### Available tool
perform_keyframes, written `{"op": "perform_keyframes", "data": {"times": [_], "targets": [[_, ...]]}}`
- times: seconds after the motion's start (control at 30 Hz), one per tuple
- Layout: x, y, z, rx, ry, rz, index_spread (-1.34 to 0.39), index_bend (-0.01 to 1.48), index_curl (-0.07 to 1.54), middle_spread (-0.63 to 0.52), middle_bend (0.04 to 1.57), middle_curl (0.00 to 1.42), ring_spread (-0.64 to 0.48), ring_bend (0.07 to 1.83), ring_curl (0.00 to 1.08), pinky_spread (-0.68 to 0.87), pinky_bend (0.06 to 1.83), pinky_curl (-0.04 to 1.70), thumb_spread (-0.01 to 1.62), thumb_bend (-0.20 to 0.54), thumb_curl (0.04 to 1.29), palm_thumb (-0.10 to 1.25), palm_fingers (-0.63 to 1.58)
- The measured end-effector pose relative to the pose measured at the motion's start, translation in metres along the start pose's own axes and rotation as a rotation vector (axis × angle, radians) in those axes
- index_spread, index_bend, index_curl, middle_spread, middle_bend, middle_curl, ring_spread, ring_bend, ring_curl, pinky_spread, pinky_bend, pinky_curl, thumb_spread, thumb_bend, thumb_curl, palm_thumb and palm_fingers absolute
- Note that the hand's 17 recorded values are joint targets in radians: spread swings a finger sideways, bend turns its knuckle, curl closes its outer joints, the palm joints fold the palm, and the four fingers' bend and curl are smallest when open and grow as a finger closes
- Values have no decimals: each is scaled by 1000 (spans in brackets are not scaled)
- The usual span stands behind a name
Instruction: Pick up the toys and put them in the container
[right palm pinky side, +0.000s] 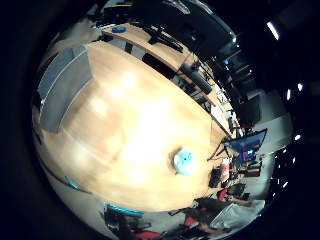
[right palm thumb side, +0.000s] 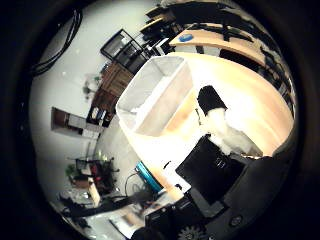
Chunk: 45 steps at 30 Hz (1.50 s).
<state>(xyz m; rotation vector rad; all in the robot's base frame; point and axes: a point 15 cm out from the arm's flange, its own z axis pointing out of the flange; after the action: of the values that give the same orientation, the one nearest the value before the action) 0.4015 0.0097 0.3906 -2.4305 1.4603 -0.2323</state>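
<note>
A small light-blue round toy lies on the wooden table, far from the palm and alone near one edge. A white rectangular container stands on the same table near another edge, and its inside looks bare. My right hand shows in the thumb side view as black and white parts, with one finger reaching out over the table beside the container. It holds nothing that I can see. The hand is high above the table.
The container stands at one end of the table. A second wooden desk with dark equipment runs beyond the table. A monitor on a stand and chairs stand past the toy.
</note>
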Motion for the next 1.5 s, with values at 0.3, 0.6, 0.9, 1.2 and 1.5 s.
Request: {"op": "perform_keyframes", "data": {"times": [0.3, 0.6, 0.9, 1.2, 1.5], "targets": [[41, 13, 12, -38, 7, 94, -609, 233, 378, -373, 200, 309, -384, 703, 186, -44, 907, -11, 1029, -26, 466, 559, 457], [90, 37, 25, -94, 30, 183, -595, 198, 372, -358, 188, 307, -367, 690, 178, 6, 880, -7, 1027, -25, 467, 562, 436], [147, 60, 27, -110, 74, 256, -585, 191, 364, -345, 187, 302, -353, 682, 173, 40, 868, -6, 1024, -26, 463, 568, 419], [177, 93, 36, -140, 69, 307, -584, 191, 361, -340, 189, 300, -348, 674, 171, 56, 866, -5, 1016, -26, 462, 578, 417], [211, 125, 46, -164, 60, 353, -580, 192, 358, -338, 185, 297, -344, 672, 170, 62, 857, -6, 1016, -25, 457, 587, 411]]}}
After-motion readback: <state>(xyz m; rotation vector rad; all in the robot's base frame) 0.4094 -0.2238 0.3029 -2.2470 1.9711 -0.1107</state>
